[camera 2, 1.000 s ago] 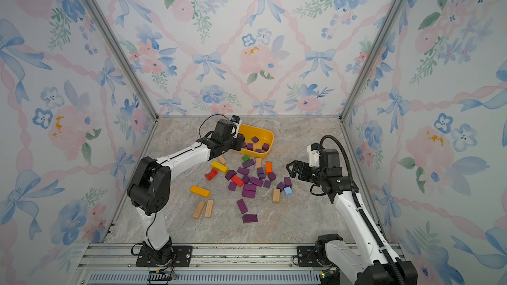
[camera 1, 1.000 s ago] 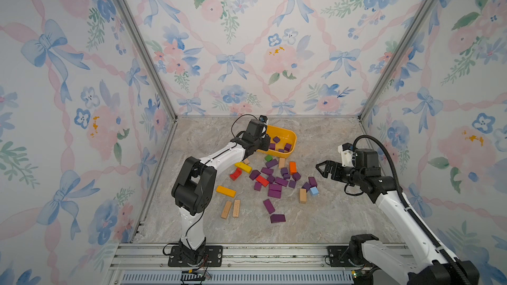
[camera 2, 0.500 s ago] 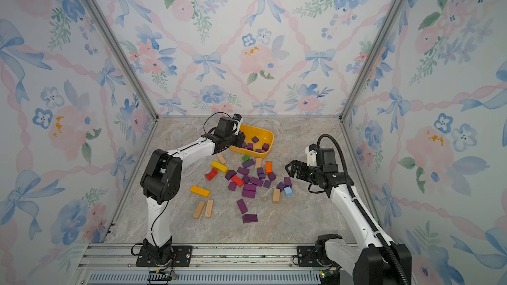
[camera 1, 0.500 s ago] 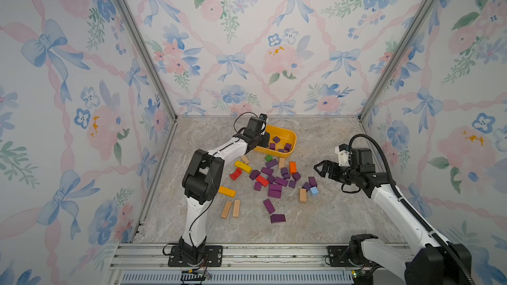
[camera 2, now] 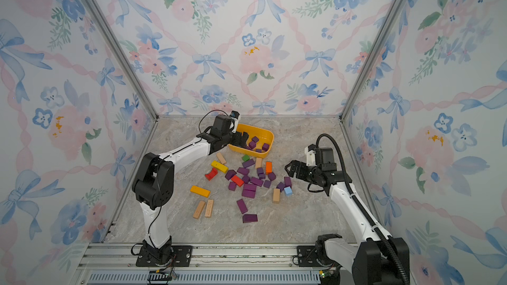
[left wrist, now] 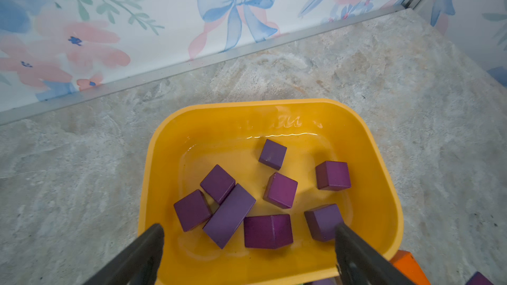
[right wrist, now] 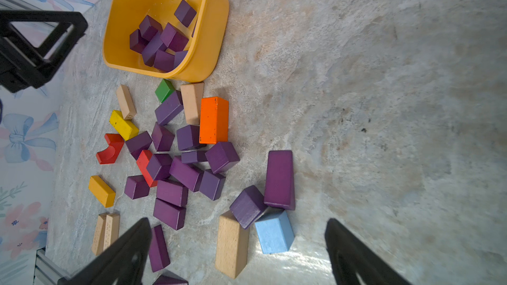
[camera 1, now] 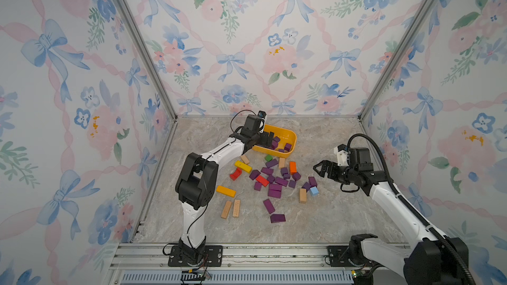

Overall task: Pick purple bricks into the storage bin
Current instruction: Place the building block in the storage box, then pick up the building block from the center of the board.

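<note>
Eight purple bricks (left wrist: 281, 190) lie inside the yellow storage bin (left wrist: 285, 117), which sits far and centre on the marble floor (camera 1: 329, 215). My left gripper (left wrist: 248, 228) hangs over the bin's near-left rim, fingers spread wide and holding nothing. More of them lie scattered just near of the bin, mixed with an orange block (right wrist: 214, 120), a light blue block (right wrist: 274, 233) and tan bars (right wrist: 231, 245). My right gripper (right wrist: 237, 223) hovers just right of that pile, fingers apart and empty.
</note>
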